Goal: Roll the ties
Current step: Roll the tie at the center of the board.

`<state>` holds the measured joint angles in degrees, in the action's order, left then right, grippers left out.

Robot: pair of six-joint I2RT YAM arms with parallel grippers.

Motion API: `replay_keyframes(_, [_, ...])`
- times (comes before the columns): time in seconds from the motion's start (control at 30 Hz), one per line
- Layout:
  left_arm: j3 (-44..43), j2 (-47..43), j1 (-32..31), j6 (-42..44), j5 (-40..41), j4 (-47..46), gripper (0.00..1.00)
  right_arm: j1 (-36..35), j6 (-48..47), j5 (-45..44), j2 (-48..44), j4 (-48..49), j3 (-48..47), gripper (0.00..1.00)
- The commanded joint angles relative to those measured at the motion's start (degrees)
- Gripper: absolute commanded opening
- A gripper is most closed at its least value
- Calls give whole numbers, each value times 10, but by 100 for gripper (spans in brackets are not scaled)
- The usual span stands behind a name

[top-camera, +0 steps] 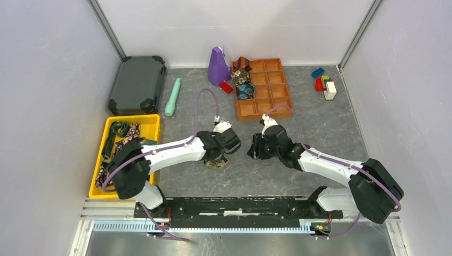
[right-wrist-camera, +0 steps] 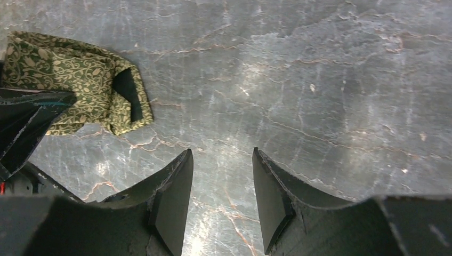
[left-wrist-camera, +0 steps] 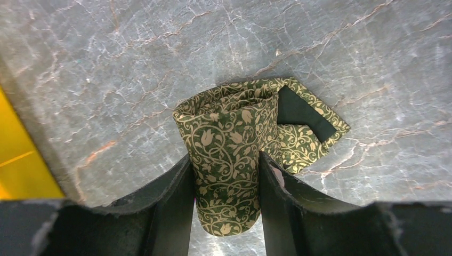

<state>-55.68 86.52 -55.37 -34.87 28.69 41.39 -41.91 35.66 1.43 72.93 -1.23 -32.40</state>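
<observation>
Toward the near edge of the desk point(top-camera: 320, 133), the left end effector point(left-wrist-camera: 225, 160) opens around a rolled green tie point(left-wrist-camera: 229, 128). The right end effector point(right-wrist-camera: 221, 160) is beside it, parted and holding nothing.

Open table point(right-wrist-camera: 320, 80) before right hand point(right-wrist-camera: 221, 178) (tie point(right-wrist-camera: 69, 80) and left hand point(left-wrist-camera: 226, 165) seemingly nearby)
</observation>
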Motion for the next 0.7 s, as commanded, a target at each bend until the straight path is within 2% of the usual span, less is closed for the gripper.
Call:
replay_keyframes(0.0, [-67,64,-29,-25,101,111,51,14,-18,-11,-22,-7,13,52])
replay_keyframes(0.2, [-132,134,-57,-51,152,179,50,34,-27,-11,-43,-16,29,52])
replay_keyframes(0.43, [-174,192,-80,-57,154,200,52,56,-35,-11,-61,-21,42,52])
replay_keyframes(0.57, [-187,218,-86,-51,137,194,57,65,-39,-6,-65,-22,48,52])
replay_keyframes(0.67, [-189,230,-89,-42,119,176,65,70,-41,-4,-70,-23,50,52])
